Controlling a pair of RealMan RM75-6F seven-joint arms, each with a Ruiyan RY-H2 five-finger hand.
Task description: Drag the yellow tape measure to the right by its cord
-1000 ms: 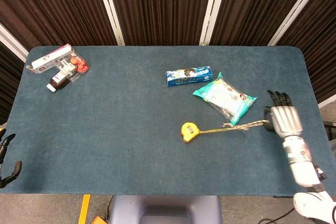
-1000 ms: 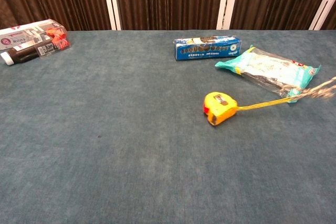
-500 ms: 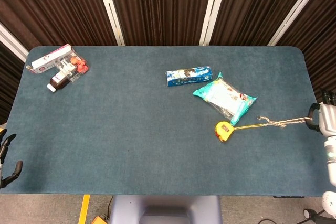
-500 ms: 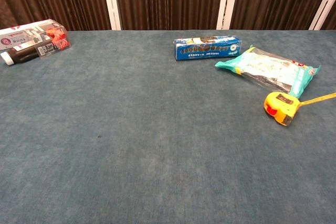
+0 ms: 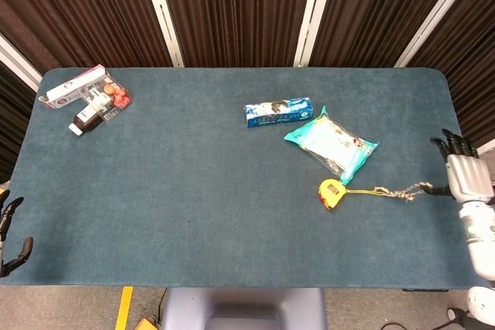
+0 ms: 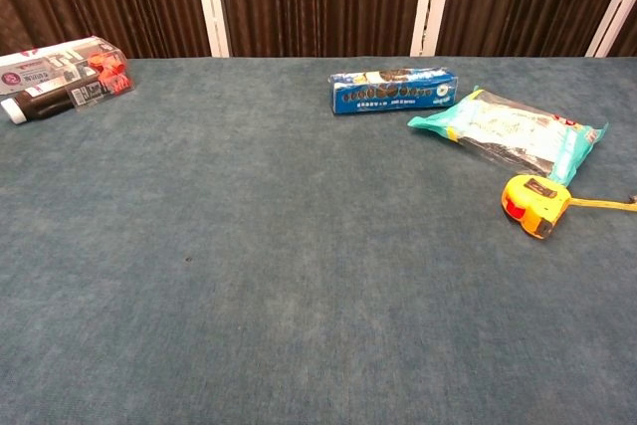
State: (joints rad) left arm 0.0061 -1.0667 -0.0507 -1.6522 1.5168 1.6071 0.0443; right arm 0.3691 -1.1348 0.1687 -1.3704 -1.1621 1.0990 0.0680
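One yellow tape measure (image 5: 332,193) sits on the blue table (image 5: 193,191), right next to the snack bag (image 5: 332,143). Its cord (image 5: 390,191) lies loose and wavy, running to the right hand (image 5: 464,178) at the table edge. The cord end meets that hand, but I can't tell if the fingers pinch it. Left hand (image 5: 9,237) is far off w/ fingers apart, holding nothing. Risk: a weak hold lets the cord slip out, or the tape measure bumps the bag & drags it along

Yellow tape measure (image 5: 331,192) just beside teal snack bag (image 5: 332,142), cord (image 5: 396,190) slack toward right hand (image 5: 466,178).
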